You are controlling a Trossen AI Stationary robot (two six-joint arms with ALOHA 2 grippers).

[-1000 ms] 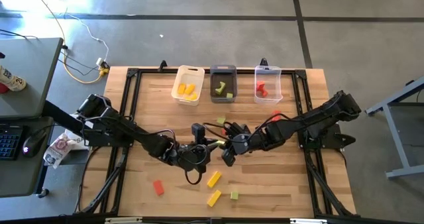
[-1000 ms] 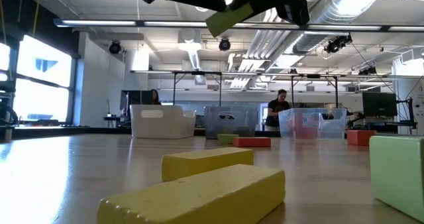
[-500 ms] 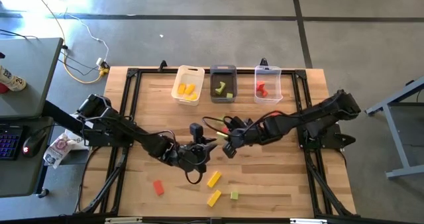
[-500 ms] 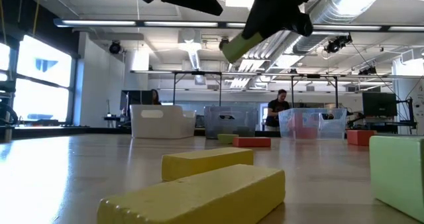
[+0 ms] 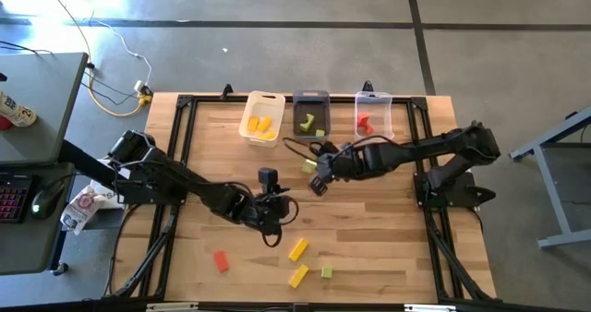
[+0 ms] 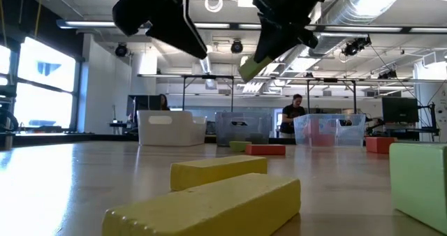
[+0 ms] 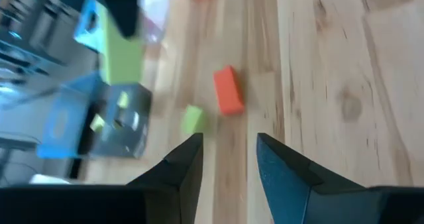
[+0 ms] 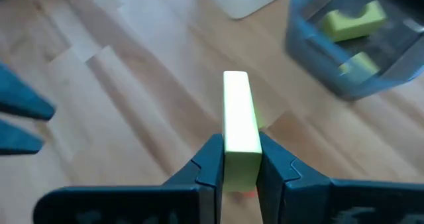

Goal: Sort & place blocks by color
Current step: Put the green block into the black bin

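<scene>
My right gripper hangs over the middle of the table, short of the grey bin, and is shut on a long light green block. That block also shows raised in the low view. My left gripper is open and holds nothing, hovering left of the right one. Loose blocks lie flat on the wood: two yellow, a green and a red near the front. A small green and a red lie farther back. My right gripper pinches the light green block between its two fingers at one end. The rest of the block juts forward past the fingertips. It is lifted clear of the table and slants downward from the gripper in the low view.
Three bins stand in a row at the far edge: a white bin with yellow blocks, the grey bin with green blocks, and a clear bin with red blocks. A black frame edges the table. A person stands far behind.
My right gripper has carried the green block away from my left gripper, toward the far edge and the grey bin. The block has turned from nearly level to slanting down. My left gripper has drawn back a little toward the left and shows lower in the low view.
</scene>
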